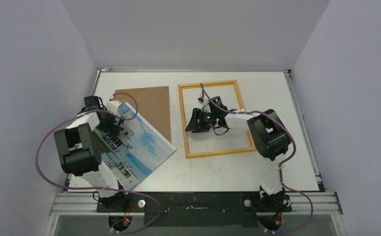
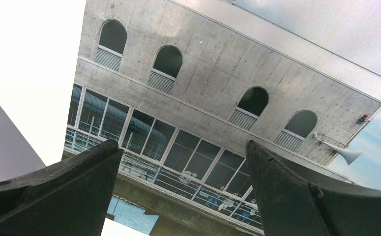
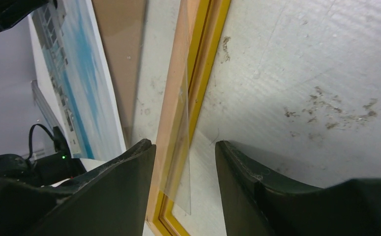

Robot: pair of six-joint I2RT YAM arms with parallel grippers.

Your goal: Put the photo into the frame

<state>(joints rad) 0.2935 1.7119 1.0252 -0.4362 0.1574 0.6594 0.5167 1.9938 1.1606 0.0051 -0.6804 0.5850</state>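
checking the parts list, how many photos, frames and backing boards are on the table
photo: 1
frame: 1
brown backing board: 1
total: 3

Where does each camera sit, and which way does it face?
Top external: above, behind the bases, looking down on the table; left arm, right arm show.
Left wrist: close over the photo; own jaws apart below.
Right wrist: low over the frame rail; own jaws apart below.
Shared: top and right wrist both show photo, frame, brown panel.
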